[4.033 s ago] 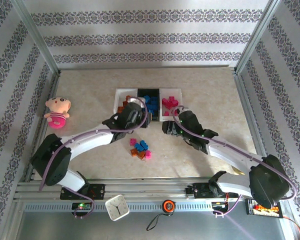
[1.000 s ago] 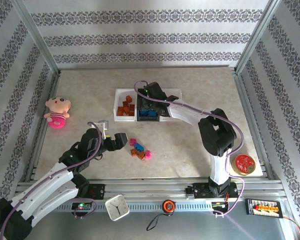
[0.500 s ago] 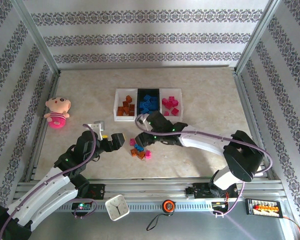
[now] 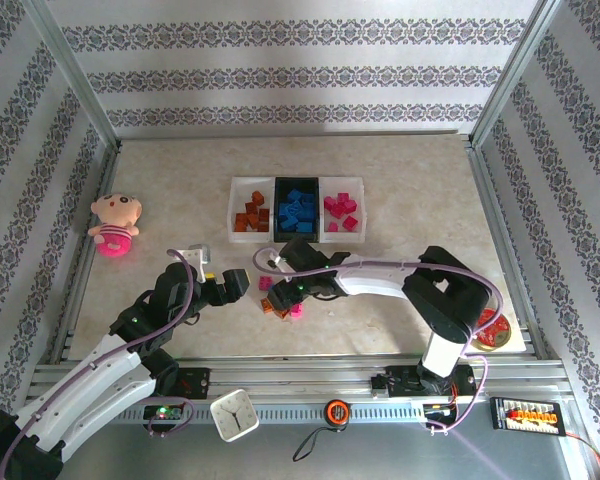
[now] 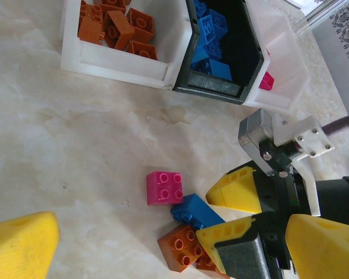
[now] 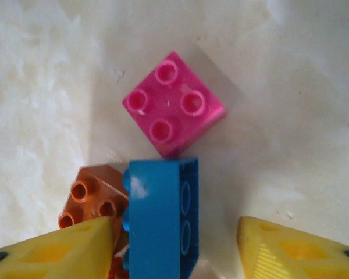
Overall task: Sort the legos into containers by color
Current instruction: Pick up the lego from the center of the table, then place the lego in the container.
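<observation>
The containers (image 4: 295,235) stand in a row at mid-table: orange-brown legos (image 4: 250,216) in the left white tray, blue legos (image 4: 297,209) in the black one, pink legos (image 4: 341,211) in the right white one. A few loose legos (image 4: 280,297) lie in front of them. My right gripper (image 6: 177,247) is low over this pile. It is open, its yellow fingers on either side of a blue brick (image 6: 160,221) lying on its side, with a gap on the right. A pink brick (image 6: 173,104) and an orange brick (image 6: 88,196) touch the blue one. My left gripper (image 4: 238,282) hovers wide open just left of the pile.
A pink plush doll (image 4: 115,225) lies at the left edge. A red round tin (image 4: 488,328) sits at the front right. A small clock (image 4: 235,413) and a tape measure (image 4: 337,410) rest on the front rail. Patterned walls enclose the table.
My right arm swung from the trays down to the loose pile, and its fingers narrowed around the blue brick. The left arm has moved away from the trays.
</observation>
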`<state>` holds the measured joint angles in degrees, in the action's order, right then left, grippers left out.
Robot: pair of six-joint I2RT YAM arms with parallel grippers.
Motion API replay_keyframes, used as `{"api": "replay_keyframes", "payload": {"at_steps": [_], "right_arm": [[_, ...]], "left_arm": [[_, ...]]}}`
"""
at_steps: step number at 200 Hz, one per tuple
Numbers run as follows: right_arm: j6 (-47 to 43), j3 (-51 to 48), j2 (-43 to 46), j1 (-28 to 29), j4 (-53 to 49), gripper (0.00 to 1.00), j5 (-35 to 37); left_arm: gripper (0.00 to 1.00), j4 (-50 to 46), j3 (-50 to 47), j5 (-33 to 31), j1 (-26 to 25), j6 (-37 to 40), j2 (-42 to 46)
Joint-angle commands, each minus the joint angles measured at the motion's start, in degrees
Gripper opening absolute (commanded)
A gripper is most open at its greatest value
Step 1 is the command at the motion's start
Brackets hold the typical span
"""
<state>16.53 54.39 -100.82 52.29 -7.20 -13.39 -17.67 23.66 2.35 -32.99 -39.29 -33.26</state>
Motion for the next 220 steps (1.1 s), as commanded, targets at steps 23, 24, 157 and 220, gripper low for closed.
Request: {"api": "replay_keyframes", "payload": {"at_steps": [23, 24, 157, 220], "right_arm": [[0.4, 0.4, -0.4, 0.0, 1.1, 0.4, -0.3], [0.4, 0.3, -0.4, 0.0, 1.1, 0.39, -0.3], [3.3, 7.9, 7.7, -15.1, -0.1, 0.16, 8.6], [4.9, 30.0, -10.3, -19.1, -6.3, 0.22, 15.9]], "left_arm": [[1.0, -1.2, -1.0, -0.7, -0.5, -0.1, 0.3], [1.0, -1.2, -1.0, -0.7, -0.5, -0.1, 0.3], [0.95, 3.4, -1.3, 1.3, -0.5, 3.7, -7.8], [0.85, 8.8, 1.7, 4.6, -0.6, 5.5, -21.4]]}}
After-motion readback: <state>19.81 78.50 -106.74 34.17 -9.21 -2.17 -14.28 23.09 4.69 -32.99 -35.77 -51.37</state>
